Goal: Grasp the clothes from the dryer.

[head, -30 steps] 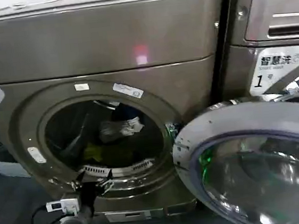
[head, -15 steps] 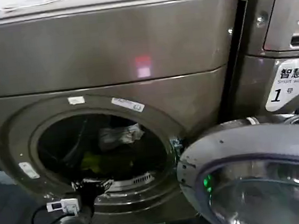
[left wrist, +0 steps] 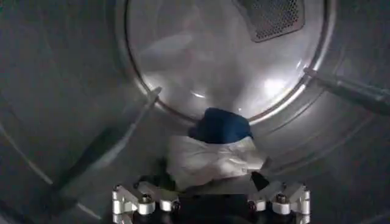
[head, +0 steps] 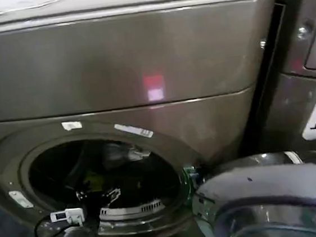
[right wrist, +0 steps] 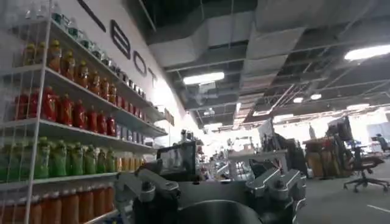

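Left claw [left wrist: 210, 204] inside the dryer [head: 112, 61] — jaws wide, empty — just short of the clothes [left wrist: 210, 159].

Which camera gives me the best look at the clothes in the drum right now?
The left wrist view: the left gripper is inside the dryer, facing the clothes, a white piece with dark blue behind it. The head view shows them dimly through the porthole. The right wrist view faces shelves.

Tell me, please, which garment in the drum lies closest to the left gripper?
The white-grey garment lies closest, just ahead of the open left gripper. The dark blue garment sits behind it, farther toward the drum's back wall.
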Available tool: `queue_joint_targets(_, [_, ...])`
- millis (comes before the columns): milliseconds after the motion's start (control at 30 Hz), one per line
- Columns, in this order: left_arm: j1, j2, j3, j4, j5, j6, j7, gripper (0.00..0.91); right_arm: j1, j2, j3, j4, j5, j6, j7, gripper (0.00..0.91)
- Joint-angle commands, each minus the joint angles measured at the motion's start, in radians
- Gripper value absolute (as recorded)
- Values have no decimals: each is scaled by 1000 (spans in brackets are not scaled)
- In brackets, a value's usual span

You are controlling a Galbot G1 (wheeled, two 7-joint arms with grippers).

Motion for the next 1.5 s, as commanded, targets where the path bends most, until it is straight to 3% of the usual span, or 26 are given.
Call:
queue_joint_targets(33, [-166,26,-11,104,591,15,558,907,5,3,-12,-2,-4,7,-6,907])
queue_joint_targets(200, [-264,47,-2,179,797,-133,753,907,10,2,-23,-2,-7,9,-9,907])
queue_joint_targets(333, [-332,62,-6,243,1043,-464,959,907,10,3,-23,3,-7,8,-11,907])
queue_joint_targets(400, [-357,74,-6,262,1073,-574,1002,907,6,4,-19,-3,-8,12,-12,907])
queue_joint_targets(533, [-425,99,9,308,1133,-728,1067,907,8,4,-21,-12,-13,19,-13,907])
queue_joint_targets(633, [-465,110,25,332,1147,-781,1133,907,10,4,-23,-9,-13,18,-13,907])
queue_joint_targets(767, [-503,130,49,375,1158,-920,1135,907,11,5,-21,-10,-12,19,-12,907])
queue_joint_targets(1000, [-527,124,77,423,1189,-984,1135,907,14,4,-29,-13,-11,21,-12,907])
queue_joint_targets(1500, [-557,115,97,538,1148,-962,1135,907,17,4,-38,-13,-14,24,-12,907])
